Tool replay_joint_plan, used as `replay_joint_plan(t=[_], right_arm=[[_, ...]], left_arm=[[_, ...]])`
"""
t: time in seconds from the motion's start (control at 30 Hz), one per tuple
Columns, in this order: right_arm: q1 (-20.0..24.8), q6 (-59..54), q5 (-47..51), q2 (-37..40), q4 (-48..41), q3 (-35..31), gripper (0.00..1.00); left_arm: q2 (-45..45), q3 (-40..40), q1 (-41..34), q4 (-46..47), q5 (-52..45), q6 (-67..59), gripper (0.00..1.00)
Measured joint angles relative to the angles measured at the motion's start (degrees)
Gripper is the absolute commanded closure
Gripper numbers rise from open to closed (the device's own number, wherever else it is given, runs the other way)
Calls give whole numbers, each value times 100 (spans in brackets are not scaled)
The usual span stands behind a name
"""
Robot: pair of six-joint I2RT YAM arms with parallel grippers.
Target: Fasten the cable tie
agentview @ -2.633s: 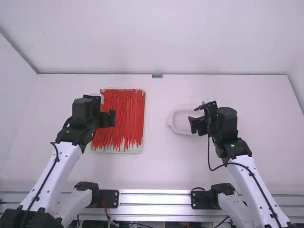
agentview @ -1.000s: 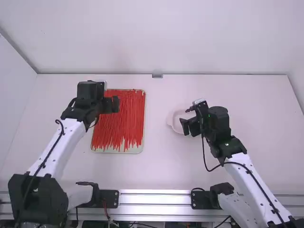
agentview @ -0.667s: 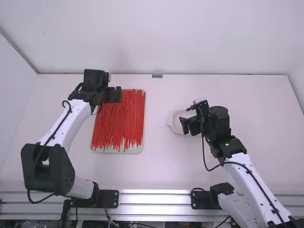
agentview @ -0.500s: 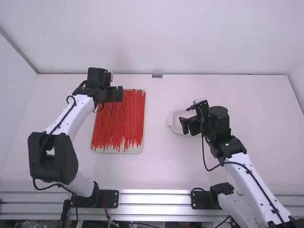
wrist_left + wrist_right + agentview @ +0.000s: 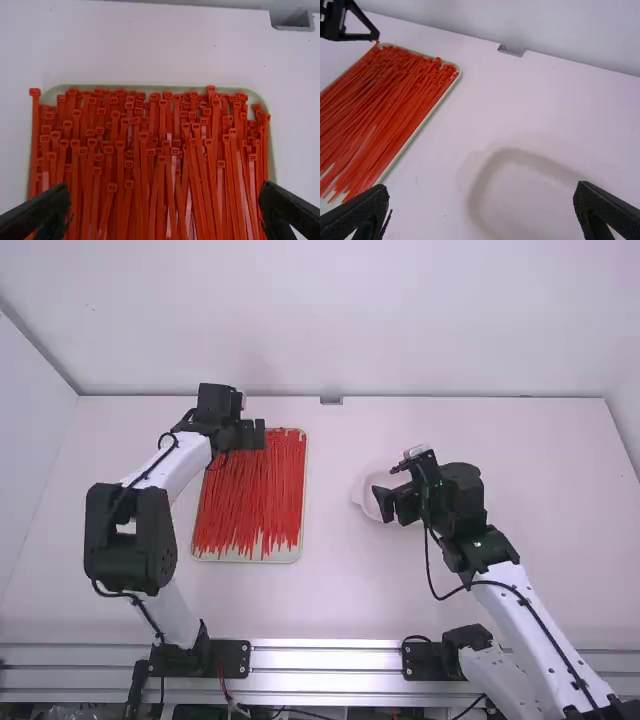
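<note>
A heap of orange-red cable ties (image 5: 252, 492) lies lengthwise in a pale tray (image 5: 297, 558) left of the table's middle. My left gripper (image 5: 243, 436) hangs over the tray's far end, open. In the left wrist view its fingers (image 5: 36, 214) stand wide apart above the ties' heads (image 5: 150, 145), with nothing between them. My right gripper (image 5: 394, 503) hovers at the near side of a shallow white dish (image 5: 375, 490), open and holding nothing. The right wrist view has the dish (image 5: 530, 192) between its fingertips (image 5: 607, 211) and the ties (image 5: 375, 107) off to one side.
A small grey bracket (image 5: 331, 398) sits at the table's far edge by the back wall. White walls close the table at the left and back. Bare white tabletop lies between tray and dish and to the right of the dish.
My left arm has swung from the tray's left side up to its far end, the gripper turning over the ties' heads. The right gripper shifted slightly left toward the dish, then held still.
</note>
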State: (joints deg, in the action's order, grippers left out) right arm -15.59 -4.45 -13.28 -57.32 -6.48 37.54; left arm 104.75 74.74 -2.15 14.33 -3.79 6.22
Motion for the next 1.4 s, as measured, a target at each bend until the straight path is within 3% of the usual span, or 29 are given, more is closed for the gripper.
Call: replay_joint_plan(t=[0.33,0.5,0.67,0.97,1.4], right_arm=[[0,26,-315,-35,205,0,2],[-15,37,-798,-487,708,2,1],[52,184,-1209,-1108,1388,2,2],[321,398,-1893,-1930,2135,2,2],[323,444,-2087,-1980,2181,2,1]], left_arm=[[632,0,-2,-472,0,4,13],[822,0,0,-785,2,0,27],[927,0,0,-922,111,28,34],[929,0,0,-1213,258,48,34],[1128,-2,0,-1668,262,160,33]])
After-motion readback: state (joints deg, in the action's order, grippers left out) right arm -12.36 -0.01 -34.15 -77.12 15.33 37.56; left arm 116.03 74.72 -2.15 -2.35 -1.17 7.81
